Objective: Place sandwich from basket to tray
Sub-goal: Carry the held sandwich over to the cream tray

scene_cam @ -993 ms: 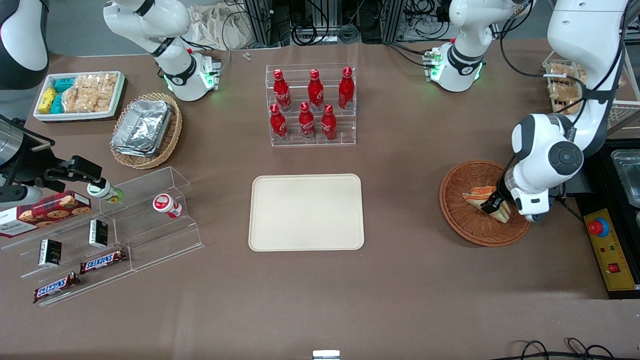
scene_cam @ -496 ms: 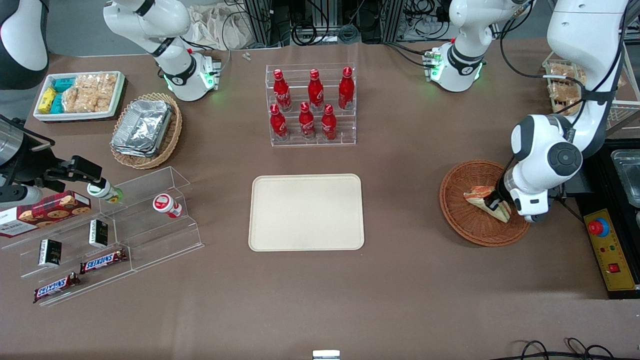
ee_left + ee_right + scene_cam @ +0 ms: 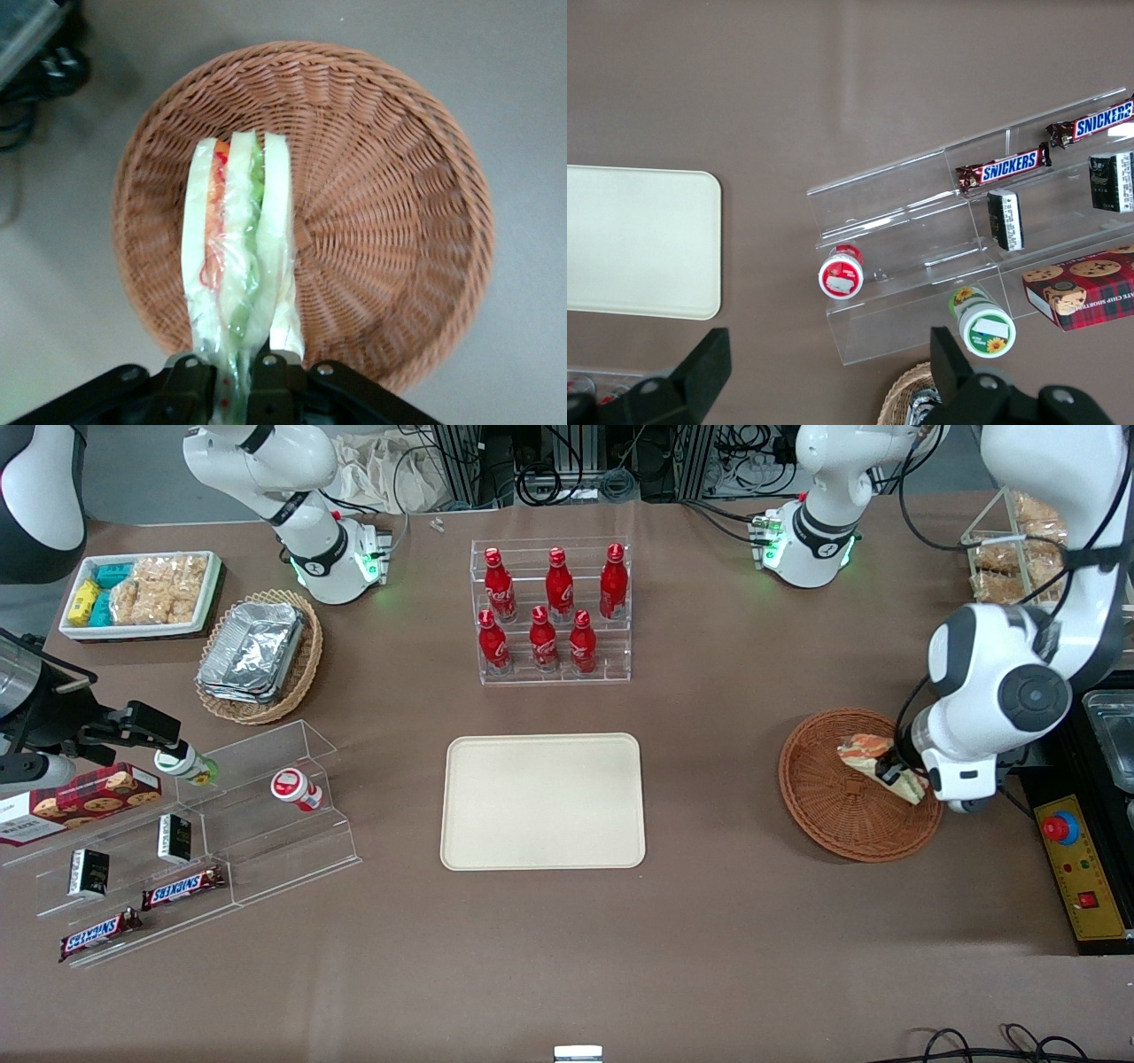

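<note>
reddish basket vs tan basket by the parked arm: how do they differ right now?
The reddish-brown basket is darker, with the sandwich held over it, pinched in the gripper. The tan basket is lighter and holds stacked foil containers. Both are round, shallow wicker.

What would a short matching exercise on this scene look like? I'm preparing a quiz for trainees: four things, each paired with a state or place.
Things:
1. triangular wrapped white-bread sandwich
2. round reddish-brown wicker basket
3. large flat beige plastic tray
4. left arm's end effector

States:
A. bare on top
B. clamped by one end
C. shut, above the basket
D. nothing lying on its floor

Pairs: 1-B, 2-D, 3-A, 4-C
</note>
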Action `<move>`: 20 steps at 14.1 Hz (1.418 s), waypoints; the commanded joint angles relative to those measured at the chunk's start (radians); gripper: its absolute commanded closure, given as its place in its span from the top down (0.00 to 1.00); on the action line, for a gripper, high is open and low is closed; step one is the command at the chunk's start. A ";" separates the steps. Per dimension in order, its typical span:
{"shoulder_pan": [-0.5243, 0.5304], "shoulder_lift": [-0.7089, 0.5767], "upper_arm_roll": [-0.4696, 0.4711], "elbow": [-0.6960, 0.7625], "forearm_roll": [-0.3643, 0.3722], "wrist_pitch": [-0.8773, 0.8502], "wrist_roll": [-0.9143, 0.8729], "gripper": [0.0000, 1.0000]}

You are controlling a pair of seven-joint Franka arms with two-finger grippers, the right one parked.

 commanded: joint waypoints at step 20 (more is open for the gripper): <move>-0.213 0.380 -0.471 0.499 0.081 -0.184 0.330 0.05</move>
